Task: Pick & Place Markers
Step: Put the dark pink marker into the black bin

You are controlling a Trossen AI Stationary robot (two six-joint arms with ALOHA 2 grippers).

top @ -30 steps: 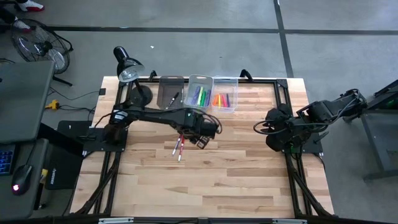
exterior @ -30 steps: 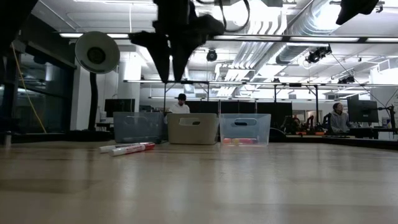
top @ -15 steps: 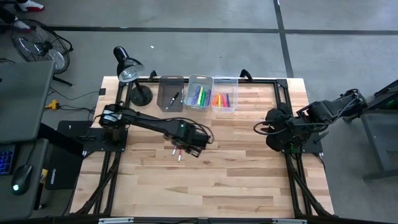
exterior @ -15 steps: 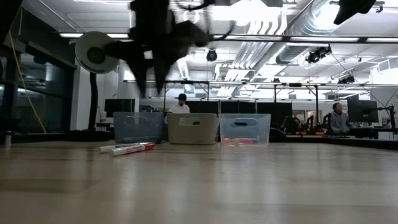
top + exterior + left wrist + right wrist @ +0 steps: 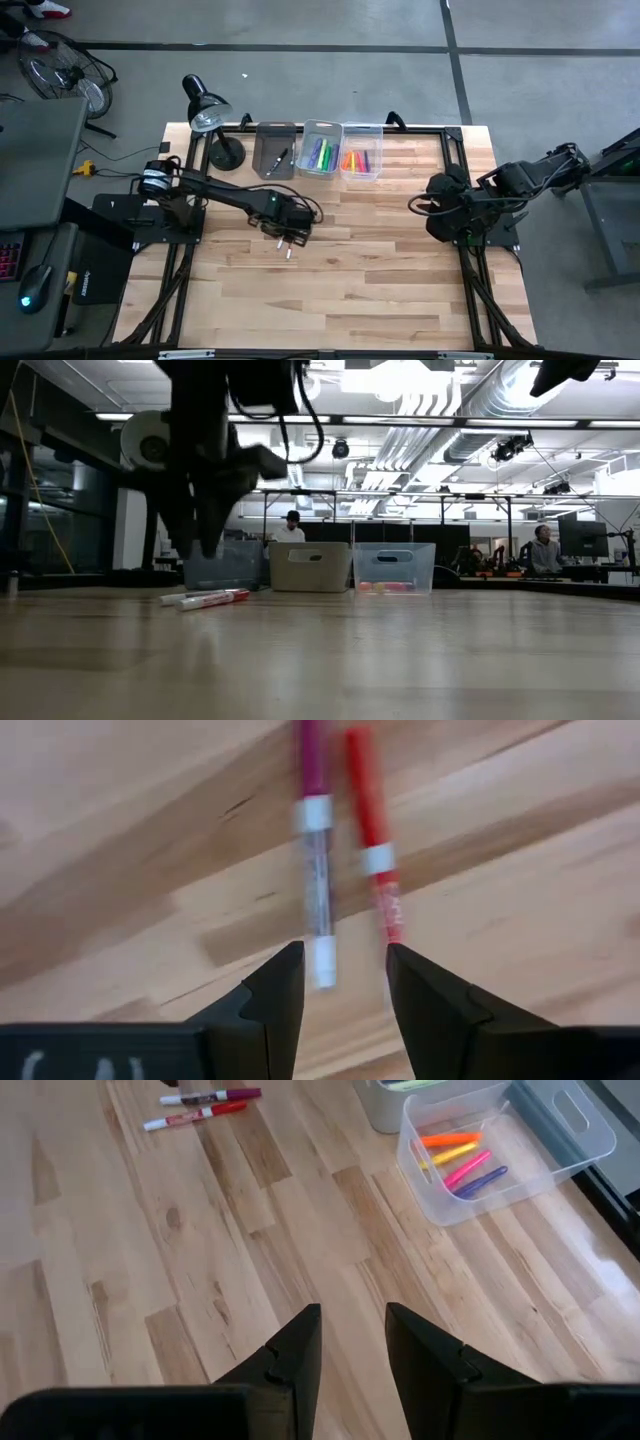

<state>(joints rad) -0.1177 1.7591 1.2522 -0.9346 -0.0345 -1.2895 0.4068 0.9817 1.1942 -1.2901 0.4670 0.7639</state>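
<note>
**Left gripper poised over two loose markers**

The left gripper [image 5: 343, 990] hangs just above the wooden table [image 5: 400, 290], near its middle. Its two dark fingers [image 5: 275, 995] stand a narrow gap apart and grip nothing. Directly under the fingertips lie two markers side by side, close together but apart: a purple marker [image 5: 316, 840] with a white band and clear barrel, and a red marker [image 5: 374, 840] with a white band. Print runs along both barrels, but it is too blurred to read.

In the low view the same pair [image 5: 205, 598] lies flat on the tabletop in front of the bins.

Three small bins stand in a row at the far table edge. The grey bin [image 5: 262, 135] holds a black-and-white marker [image 5: 279, 160]. The middle bin [image 5: 309, 133] holds green and lime markers [image 5: 320, 155]. The clear bin [image 5: 590, 1130] holds orange, yellow, pink and purple markers [image 5: 462, 1162]. No labels are legible on any bin.

A black desk lamp [image 5: 207, 112] stands at the far left corner.

The right gripper [image 5: 353, 1350] waits at the right table edge, fingers a narrow gap apart, empty.
</note>
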